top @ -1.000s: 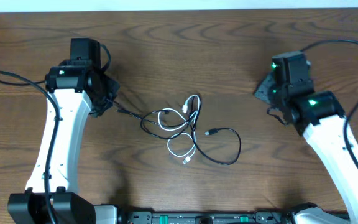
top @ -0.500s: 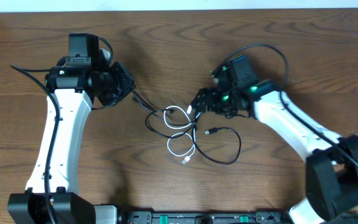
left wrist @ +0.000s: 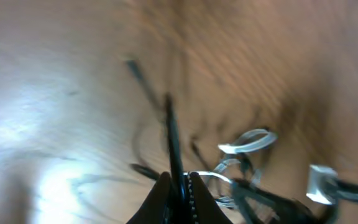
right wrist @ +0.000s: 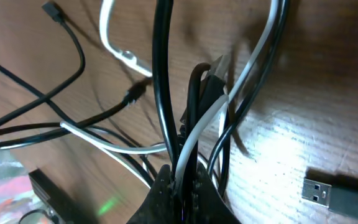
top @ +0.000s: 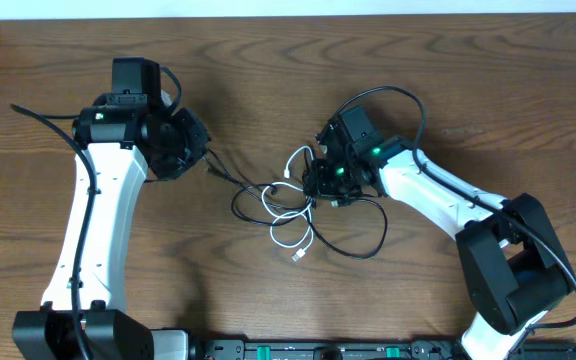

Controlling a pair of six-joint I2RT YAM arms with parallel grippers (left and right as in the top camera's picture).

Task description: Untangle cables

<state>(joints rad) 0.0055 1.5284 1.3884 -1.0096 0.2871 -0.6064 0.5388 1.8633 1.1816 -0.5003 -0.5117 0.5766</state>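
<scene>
A black cable [top: 371, 247] and a white cable [top: 290, 240] lie knotted together in loops at the table's middle. My left gripper [top: 201, 156] stands at the tangle's left and is shut on one end stretch of the black cable [left wrist: 171, 134], which hangs slack toward the knot. At the top of the knot my right gripper [top: 314, 182] is shut on a bundle of strands. In the right wrist view a white strand [right wrist: 253, 68] and a black strand [right wrist: 163, 74] both pass between its fingers. A black USB plug [right wrist: 321, 190] lies loose beside them.
The white cable's plug end [top: 298, 259] points toward the table's front edge. Bare brown wooden tabletop [top: 268, 70] surrounds the tangle. The two arm bases stand at the front left and front right corners.
My right arm has swung in from the far right to the tangle, and its jaws have shut on the strands. The left gripper kept hold of the black cable and shifted slightly.
</scene>
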